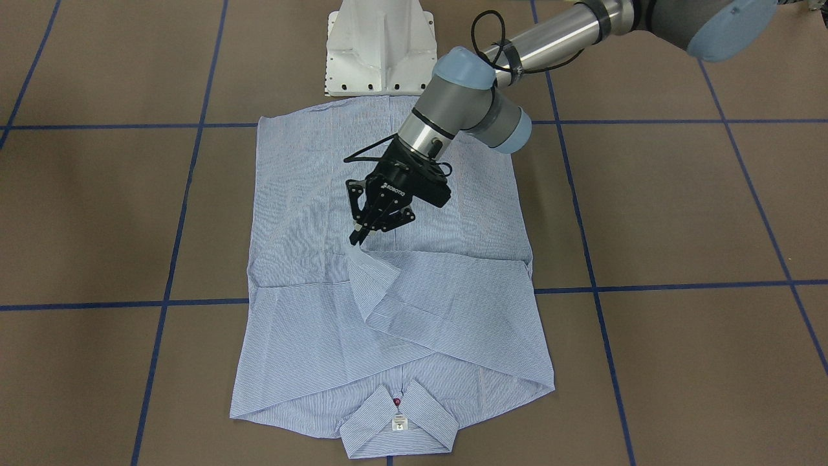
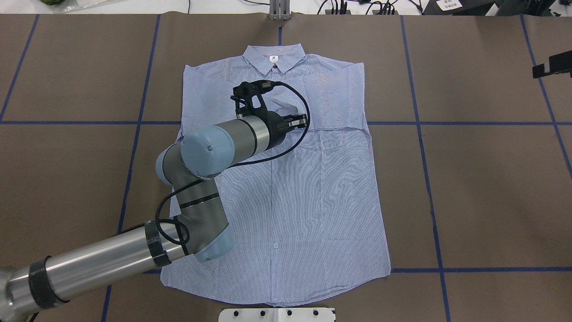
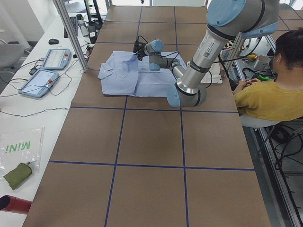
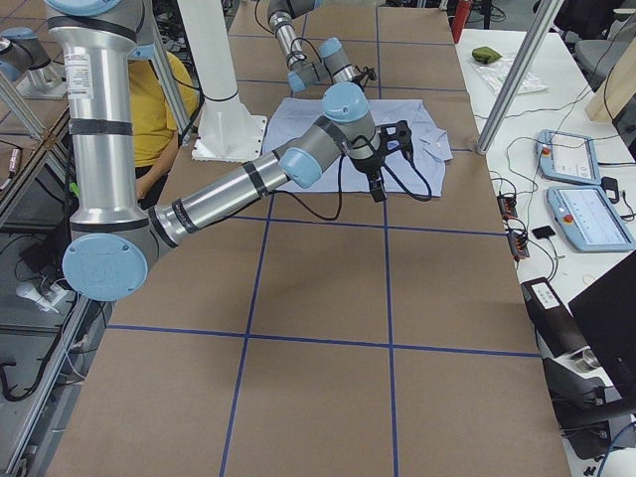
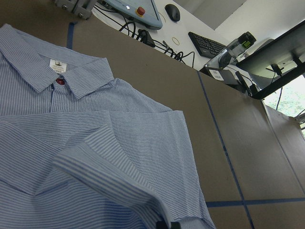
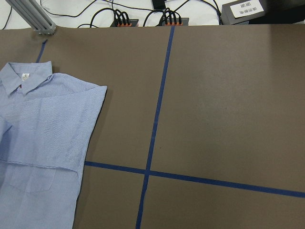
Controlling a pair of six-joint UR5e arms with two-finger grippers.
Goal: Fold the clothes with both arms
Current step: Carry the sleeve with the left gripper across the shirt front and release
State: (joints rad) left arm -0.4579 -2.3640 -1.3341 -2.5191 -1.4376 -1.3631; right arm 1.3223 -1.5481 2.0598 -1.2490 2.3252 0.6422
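Striped blue-and-white shirt, flat on brown desk; left gripper fingers pinching raised sleeve cuff; right gripper fingers: cannot tell

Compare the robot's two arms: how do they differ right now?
The left arm reaches over the shirt; the right arm hangs off to its side. The left tool is shut on a sleeve cuff; the right tool touches nothing. Both arms are grey with light blue caps.

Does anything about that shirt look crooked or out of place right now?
Only one cuff: the left gripper pinches it and holds it raised above the chest of the shirt, making a tilted ridge. The rest lies flat, the collar is neat, and nothing looks torn.
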